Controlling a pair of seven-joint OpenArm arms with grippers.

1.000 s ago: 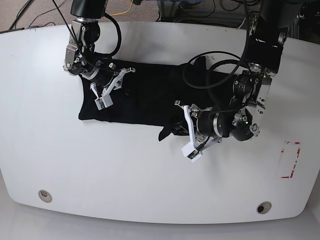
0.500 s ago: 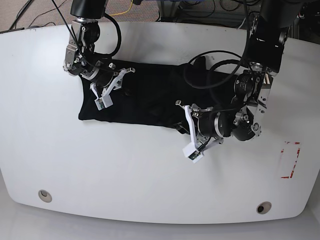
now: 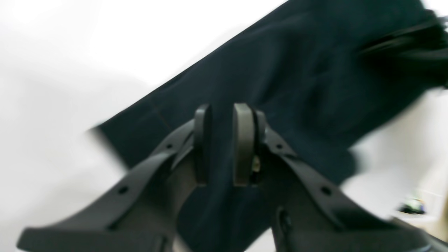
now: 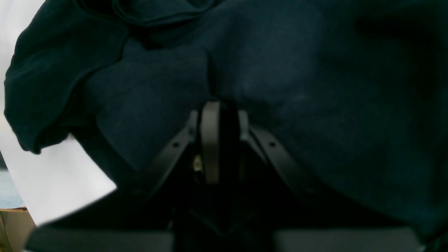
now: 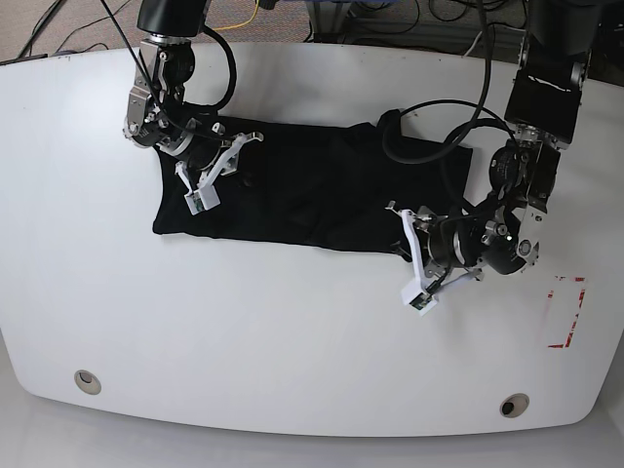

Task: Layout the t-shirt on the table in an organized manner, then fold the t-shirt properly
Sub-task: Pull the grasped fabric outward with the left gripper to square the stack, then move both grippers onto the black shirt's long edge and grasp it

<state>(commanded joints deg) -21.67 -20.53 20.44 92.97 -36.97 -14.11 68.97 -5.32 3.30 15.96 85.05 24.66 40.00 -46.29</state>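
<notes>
One black t-shirt (image 5: 302,190) lies spread lengthwise across the far middle of the table (image 5: 292,331), partly laid out but rumpled at its right end, where a sleeve or collar bunches up near the cables. Judged from its creases and drape, the fabric is light, limp and non-slippery on the glossy top; it will not hold any shape, so it should be taken by a pinch at a hem, corner or sleeve edge and dragged or lifted slowly, since a grip mid-panel would only raise a tent of cloth. The right gripper (image 4: 220,140) sits over the shirt's left end; its wrist view shows the jaws nearly together with dark fabric bunched just ahead of them, and whether cloth is caught between them cannot be told. The left gripper (image 3: 222,143) is at the shirt's near right edge; its blurred view shows the two pads (image 3: 241,140) close together with a narrow gap, and nothing clearly clamped. Count: one shirt, one table, two arms, two round grommet holes (image 5: 88,380), one red tape mark (image 5: 565,312).
</notes>
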